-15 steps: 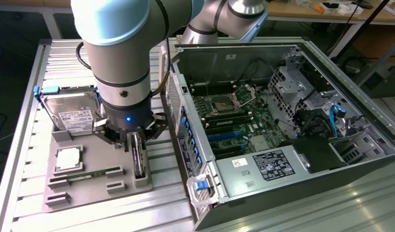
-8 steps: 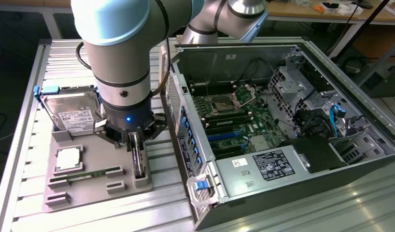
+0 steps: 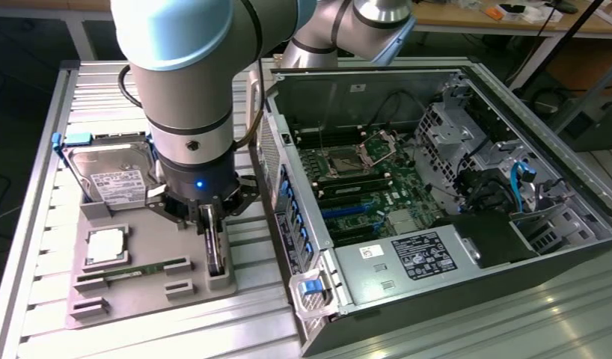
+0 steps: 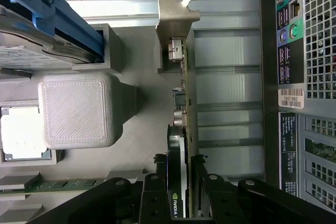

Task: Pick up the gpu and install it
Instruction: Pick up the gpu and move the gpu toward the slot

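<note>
— Item: gpu (image 3: 216,258). Location?
— Lower left of centre in the exterior view. It stands on edge in the grey tray (image 3: 136,295) on the bench (image 3: 37,224), beside the open case (image 3: 436,318).
— Hand (image 3: 212,223)?
— Mine. Closed on the gpu's top edge, one finger each side.

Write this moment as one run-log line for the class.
stage: grasping | jaws: closed on gpu | gpu: on edge in gray tray, beside open computer case

Your exterior view looks steeply down over the bench (image 3: 27,247); your wrist view sits close above, both sharing the gpu (image 4: 178,145).
</note>
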Tool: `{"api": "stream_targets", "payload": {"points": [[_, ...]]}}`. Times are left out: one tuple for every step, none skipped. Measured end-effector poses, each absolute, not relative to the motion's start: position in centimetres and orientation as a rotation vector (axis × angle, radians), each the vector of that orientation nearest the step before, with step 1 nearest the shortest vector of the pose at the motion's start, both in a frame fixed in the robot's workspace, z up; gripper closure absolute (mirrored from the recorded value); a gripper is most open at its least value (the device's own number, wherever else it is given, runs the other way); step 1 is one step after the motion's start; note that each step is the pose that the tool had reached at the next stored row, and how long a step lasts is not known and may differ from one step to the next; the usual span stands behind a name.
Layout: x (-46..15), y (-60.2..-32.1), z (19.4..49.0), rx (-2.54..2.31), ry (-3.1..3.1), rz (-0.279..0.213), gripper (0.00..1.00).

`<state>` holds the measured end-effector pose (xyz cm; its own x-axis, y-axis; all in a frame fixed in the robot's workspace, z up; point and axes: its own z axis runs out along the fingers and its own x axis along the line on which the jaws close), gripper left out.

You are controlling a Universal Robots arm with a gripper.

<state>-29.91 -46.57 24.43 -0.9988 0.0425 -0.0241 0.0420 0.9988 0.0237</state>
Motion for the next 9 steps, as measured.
{"api": "stream_targets", "payload": {"points": [[-29.91,-46.57,24.43,0.066,3.116,0.036,0.68],[-29.91,-46.57,24.43,0.066,3.116,0.036,0.69],[-29.91,-46.57,24.44,0.066,3.116,0.036,0.73],[-29.91,-46.57,24.44,0.066,3.116,0.036,0.73],[-29.91,-46.57,24.44,0.066,3.116,0.036,0.73],[-29.91,-46.57,24.44,0.066,3.116,0.036,0.73],[-29.91,-46.57,24.44,0.066,3.116,0.036,0.73],[-29.91,-46.57,24.44,0.066,3.116,0.036,0.73],[-29.91,-46.57,24.44,0.066,3.116,0.036,0.73]]}}
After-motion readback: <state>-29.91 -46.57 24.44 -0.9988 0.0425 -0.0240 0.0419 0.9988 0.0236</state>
